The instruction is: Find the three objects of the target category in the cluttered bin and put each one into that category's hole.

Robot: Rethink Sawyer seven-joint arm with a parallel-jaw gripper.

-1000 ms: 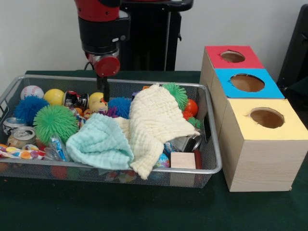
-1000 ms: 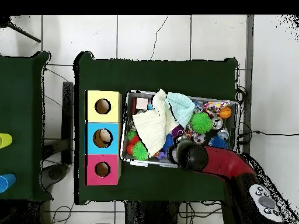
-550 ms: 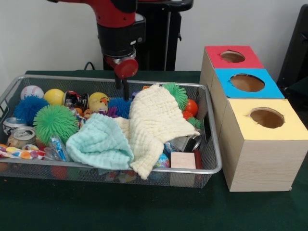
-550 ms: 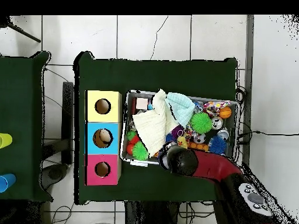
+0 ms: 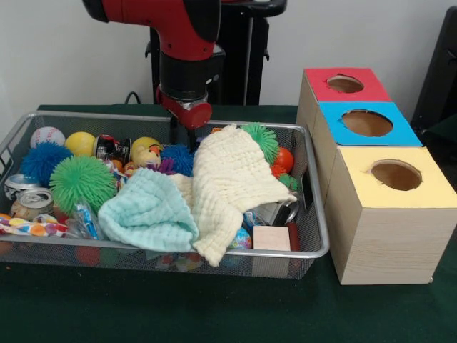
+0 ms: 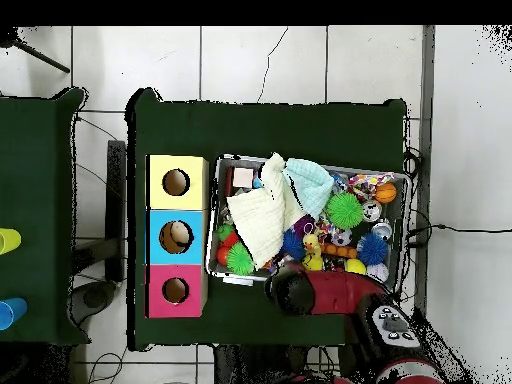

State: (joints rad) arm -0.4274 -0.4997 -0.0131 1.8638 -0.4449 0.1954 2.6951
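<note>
Nearest the front camera, a wire mesh bin rests on the green desk, with a small wooden block against its near wall and a mint cloth lying beside a cream cloth; the two cloths cover much of the middle of the clutter. To one side lie a green spiky ball, a blue spiky ball, drink cans, a baseball and a yellow ball. Beside the bin stands a row of three boxes, each with a round hole in its top: the yellow box nearest, then the blue box, then the red box. The overhead view shows something pale inside the blue box's hole, which suggests, as a judgement only, that one item may already be sorted; the other two holes look dark. The target category cannot be told, so its three objects cannot be picked out, though any unsorted ones presumably lie in the bin, perhaps under the cloths. At the bin's far rim hangs the end effector, just above the toys; its fingers are apart, and nothing is seen in it. Most of the searching appears left to do.
</note>
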